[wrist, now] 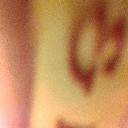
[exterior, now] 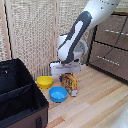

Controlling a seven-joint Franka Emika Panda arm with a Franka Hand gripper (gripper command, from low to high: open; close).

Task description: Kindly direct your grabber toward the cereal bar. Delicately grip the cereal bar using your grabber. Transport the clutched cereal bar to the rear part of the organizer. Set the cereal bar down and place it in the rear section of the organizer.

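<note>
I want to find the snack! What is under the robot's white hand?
Right under the gripper stands the cereal bar, on the wooden table beside the blue bowl. The gripper's housing covers the box's top, so I cannot see whether the fingers are closed on it.

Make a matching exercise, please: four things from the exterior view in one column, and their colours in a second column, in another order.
Things:
1. organizer
2. bowl nearest the organizer
3. other bowl
4. drawer cabinet

Colours:
A. blue
B. brown
C. black
D. yellow

Pairs: 1-C, 2-D, 3-A, 4-B
</note>
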